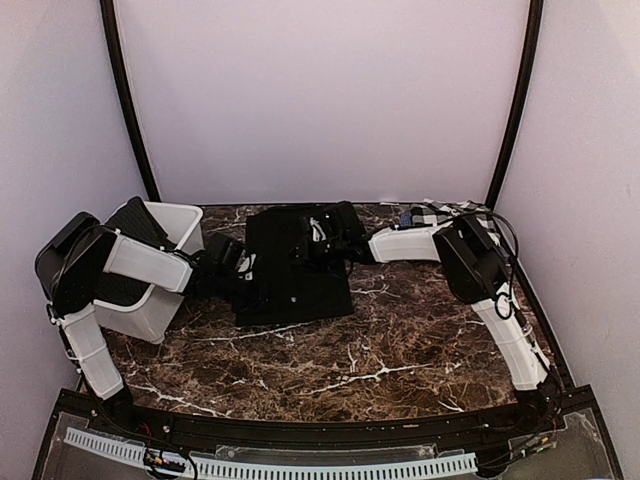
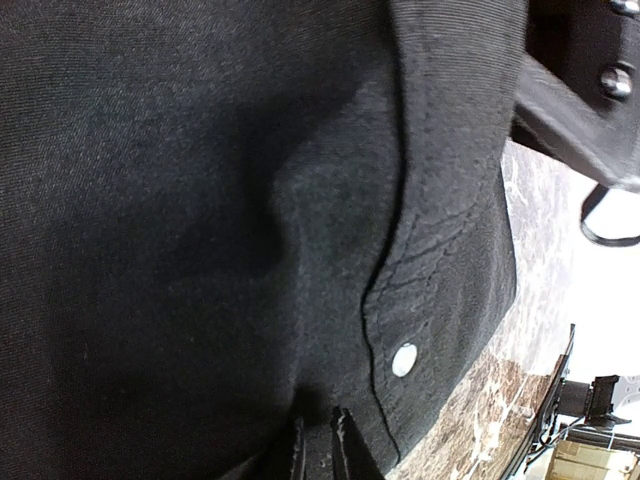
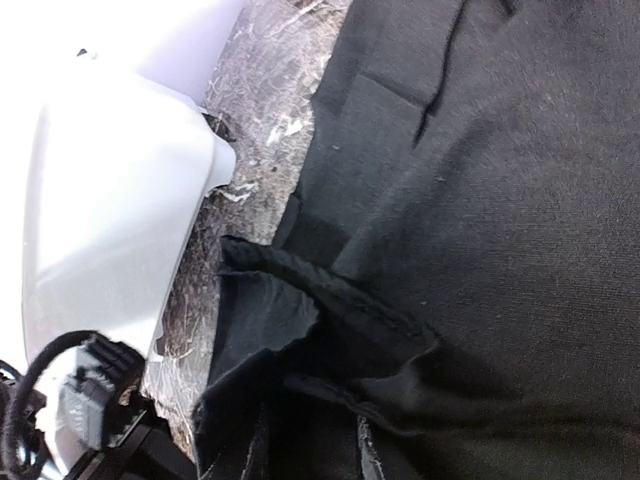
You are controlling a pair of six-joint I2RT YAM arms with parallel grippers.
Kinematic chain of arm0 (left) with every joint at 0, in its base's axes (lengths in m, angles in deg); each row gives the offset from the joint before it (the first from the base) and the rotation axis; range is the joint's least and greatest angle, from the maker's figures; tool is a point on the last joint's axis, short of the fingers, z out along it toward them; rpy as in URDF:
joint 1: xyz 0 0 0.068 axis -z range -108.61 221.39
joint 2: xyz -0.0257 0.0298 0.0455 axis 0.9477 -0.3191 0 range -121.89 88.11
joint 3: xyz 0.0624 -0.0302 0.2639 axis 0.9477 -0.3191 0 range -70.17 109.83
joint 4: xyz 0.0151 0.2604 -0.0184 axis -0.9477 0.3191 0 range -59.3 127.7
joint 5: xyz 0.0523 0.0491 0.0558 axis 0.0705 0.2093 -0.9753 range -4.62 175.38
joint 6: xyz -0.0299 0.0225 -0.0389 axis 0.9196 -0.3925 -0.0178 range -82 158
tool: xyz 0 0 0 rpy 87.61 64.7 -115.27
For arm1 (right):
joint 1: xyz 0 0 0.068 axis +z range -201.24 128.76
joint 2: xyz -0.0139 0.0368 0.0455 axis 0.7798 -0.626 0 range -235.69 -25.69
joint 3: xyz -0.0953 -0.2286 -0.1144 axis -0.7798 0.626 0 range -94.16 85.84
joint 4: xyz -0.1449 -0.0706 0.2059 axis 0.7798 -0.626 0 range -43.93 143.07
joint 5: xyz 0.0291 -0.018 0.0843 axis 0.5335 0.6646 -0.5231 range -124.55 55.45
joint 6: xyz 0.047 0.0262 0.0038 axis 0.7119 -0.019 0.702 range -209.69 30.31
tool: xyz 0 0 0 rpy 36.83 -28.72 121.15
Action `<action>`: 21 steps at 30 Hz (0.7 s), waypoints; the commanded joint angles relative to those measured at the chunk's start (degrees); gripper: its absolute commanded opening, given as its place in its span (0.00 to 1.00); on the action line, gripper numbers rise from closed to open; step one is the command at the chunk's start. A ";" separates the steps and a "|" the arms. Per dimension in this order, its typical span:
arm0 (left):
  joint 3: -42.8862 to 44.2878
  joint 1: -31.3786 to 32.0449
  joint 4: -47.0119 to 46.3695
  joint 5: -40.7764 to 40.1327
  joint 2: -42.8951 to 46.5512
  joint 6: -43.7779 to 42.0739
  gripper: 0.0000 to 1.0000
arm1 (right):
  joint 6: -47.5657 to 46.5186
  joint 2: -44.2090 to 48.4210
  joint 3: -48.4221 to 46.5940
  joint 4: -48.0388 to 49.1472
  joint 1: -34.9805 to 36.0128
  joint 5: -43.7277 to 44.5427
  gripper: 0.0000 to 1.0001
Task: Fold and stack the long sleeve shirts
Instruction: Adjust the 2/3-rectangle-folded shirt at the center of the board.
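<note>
1. Progress first, reading the top view from the left. The bin [image 1: 150, 315] sat at the left edge of the frame with something dark inside it, and I couldn't make out what. One black shirt [image 1: 295, 285] lay mid-frame on the table [image 1: 400, 350], gathered into a rough square rather than a tidy fold. I saw a finished pile at the back right of the table. My guess is this was partway through, with one shirt mid-fold and some stacking done already.

2. The left pincer [image 1: 238, 267] reached over the bin and sat at the shirt's left edge, a bit left of centre in the top view. In its own wrist view the fingertips [image 2: 342, 450] were at the bottom of the frame, nearly together. A ridge of cloth ran up from them, so it looked clamped on the shirt's edge. A small white snap [image 2: 405, 358] sat just to their right, close to the hem.

3. So the shirt was strung between the two arms. Most of it lay right of the left pincer and below-left of the right one.

4. The right pincer [image 1: 330, 240] was over the shirt's upper right part, just right of centre in the top view. Its wrist view showed folds bunched up at bottom centre where the jaws were. It was all black on black, so I honestly couldn't tell how wide it was open or whether it had any cloth.

5. Left to do, as I read it: flatten and finish this fold, set it down on the pile, then do the rest.
</note>
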 commanded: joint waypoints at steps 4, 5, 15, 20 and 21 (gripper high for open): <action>-0.55 0.42 0.82 -0.14 2.16 -0.23 0.10 | 2.41 -5.00 -3.60 2.24 -1.35 -2.79 0.31; -0.51 0.42 0.89 -0.02 2.11 -0.30 0.10 | 2.51 -5.34 -4.01 2.58 -1.69 -2.94 0.31; -1.28 0.50 0.53 0.16 2.32 -0.01 0.10 | 3.40 -5.23 -6.35 6.23 -4.68 -4.35 0.46; -1.71 0.55 0.03 0.19 2.26 -0.06 0.10 | 4.00 -4.68 -6.65 7.26 -6.23 -5.35 0.47; -1.68 0.58 -0.02 0.25 2.17 -0.11 0.10 | 3.85 -4.58 -6.74 7.04 -6.64 -5.42 0.47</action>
